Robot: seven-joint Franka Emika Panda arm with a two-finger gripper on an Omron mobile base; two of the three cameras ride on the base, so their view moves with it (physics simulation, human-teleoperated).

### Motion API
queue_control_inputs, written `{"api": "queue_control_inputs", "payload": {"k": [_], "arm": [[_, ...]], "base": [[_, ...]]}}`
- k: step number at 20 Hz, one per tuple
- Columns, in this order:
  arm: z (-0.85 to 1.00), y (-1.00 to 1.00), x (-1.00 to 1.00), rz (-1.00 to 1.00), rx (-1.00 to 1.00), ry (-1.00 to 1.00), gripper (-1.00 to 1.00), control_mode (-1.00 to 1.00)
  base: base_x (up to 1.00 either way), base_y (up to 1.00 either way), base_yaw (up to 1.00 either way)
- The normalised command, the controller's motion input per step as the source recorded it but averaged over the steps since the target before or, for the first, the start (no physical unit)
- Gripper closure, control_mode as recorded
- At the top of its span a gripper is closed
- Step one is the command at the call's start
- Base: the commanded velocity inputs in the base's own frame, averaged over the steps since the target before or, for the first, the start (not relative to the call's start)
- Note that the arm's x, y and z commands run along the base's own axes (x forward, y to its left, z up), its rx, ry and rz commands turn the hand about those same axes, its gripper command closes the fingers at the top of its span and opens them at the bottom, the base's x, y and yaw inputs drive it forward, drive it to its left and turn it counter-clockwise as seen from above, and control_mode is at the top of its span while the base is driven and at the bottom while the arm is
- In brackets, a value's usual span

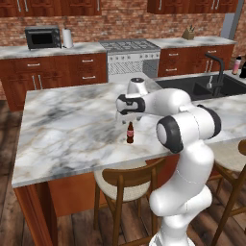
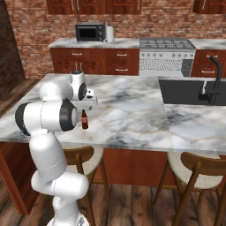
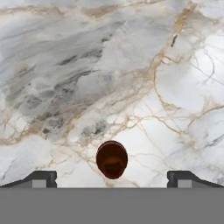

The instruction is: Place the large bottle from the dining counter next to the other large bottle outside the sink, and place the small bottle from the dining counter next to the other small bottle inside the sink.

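Red-brown small bottle (image 1: pixel 129 132) fully visible under open gripper.

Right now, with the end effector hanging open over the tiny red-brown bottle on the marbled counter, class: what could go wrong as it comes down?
1. In the hand view the tiny red-brown bottle sits low between the fingertips of the end effector, not centred in depth, so a straight descent might clip its top.
2. It stands upright and slim near the front edge of the marbled counter; a nudge could tip or roll it off.
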Motion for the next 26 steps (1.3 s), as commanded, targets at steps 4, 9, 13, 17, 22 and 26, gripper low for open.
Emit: {"api": "queue_control_inputs", "payload": {"k": [4, 9, 13, 17, 22, 26], "arm": [[-0.21, 0.02, 0.06, 0.0, 0.0, 0.04, -1.0, -1.0], [-0.18, 0.03, 0.02, 0.0, 0.0, 0.05, -1.0, -1.0], [-0.17, 0.01, 0.03, 0.0, 0.0, 0.03, -1.0, -1.0], [-0.07, 0.0, 0.03, 0.0, 0.0, 0.01, -1.0, -1.0], [0.0, 0.0, 0.02, 0.0, 0.0, 0.0, -1.0, -1.0], [0.0, -0.01, 0.0, 0.0, 0.0, 0.01, -1.0, -1.0]], "base": [[0.0, 0.0, 0.0], [0.0, 0.0, 0.0], [0.0, 0.0, 0.0], [0.0, 0.0, 0.0], [0.0, 0.0, 0.0], [0.0, 0.0, 0.0]]}}
